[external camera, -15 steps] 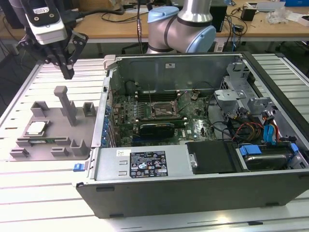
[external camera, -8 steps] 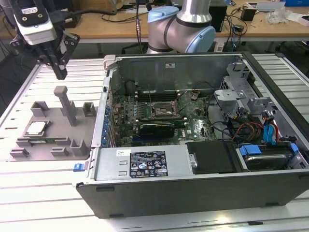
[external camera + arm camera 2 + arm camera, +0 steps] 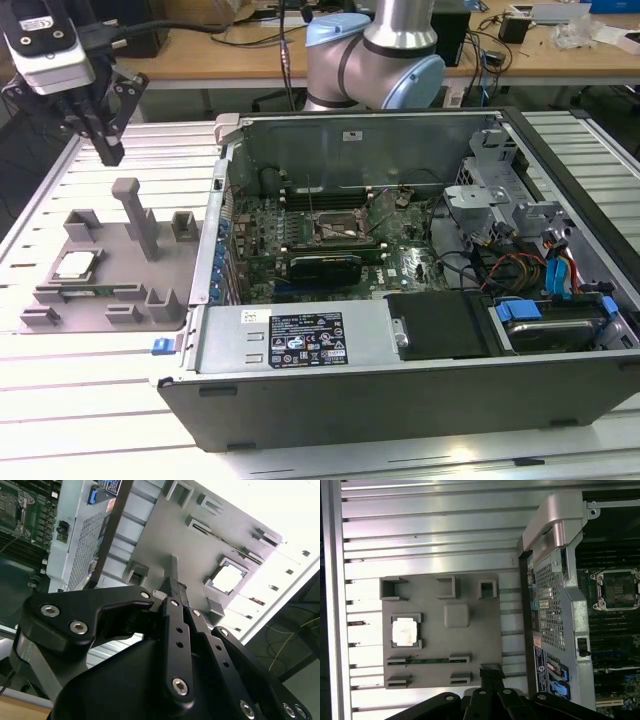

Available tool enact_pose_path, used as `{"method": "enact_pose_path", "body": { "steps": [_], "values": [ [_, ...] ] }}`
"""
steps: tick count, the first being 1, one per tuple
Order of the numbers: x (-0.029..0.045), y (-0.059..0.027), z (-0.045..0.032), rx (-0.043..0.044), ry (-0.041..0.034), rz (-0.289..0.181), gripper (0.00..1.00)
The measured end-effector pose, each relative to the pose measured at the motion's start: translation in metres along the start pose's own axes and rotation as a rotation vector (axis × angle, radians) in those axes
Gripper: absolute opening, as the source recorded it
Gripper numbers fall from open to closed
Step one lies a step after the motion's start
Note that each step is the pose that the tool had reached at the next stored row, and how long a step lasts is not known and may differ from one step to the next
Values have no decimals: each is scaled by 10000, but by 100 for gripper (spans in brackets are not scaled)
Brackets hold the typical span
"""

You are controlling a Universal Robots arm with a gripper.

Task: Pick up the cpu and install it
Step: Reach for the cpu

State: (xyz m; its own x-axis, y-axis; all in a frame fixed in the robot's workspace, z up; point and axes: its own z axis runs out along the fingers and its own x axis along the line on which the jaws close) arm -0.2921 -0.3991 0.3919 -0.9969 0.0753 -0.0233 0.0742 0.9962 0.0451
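Note:
The cpu is a small pale silver square lying flat in a recess of a grey fixture plate at the exterior view's left. Both wrist views show the cpu bright in its recess. My gripper hangs well above the plate's far side, shut and holding nothing. Its black fingertips are off to one side of the cpu, not over it. The dark socket frame sits on the green board inside the open computer case.
A tall grey post and several low brackets rise from the fixture plate. The case's side wall stands between plate and board. A long black card lies near the socket. The arm's base is behind the case.

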Motion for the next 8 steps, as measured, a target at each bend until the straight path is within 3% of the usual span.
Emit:
{"method": "enact_pose_path", "body": {
  "steps": [8],
  "values": [
    [157, -14, 47, 0, 0, 0, 11]
  ]
}}
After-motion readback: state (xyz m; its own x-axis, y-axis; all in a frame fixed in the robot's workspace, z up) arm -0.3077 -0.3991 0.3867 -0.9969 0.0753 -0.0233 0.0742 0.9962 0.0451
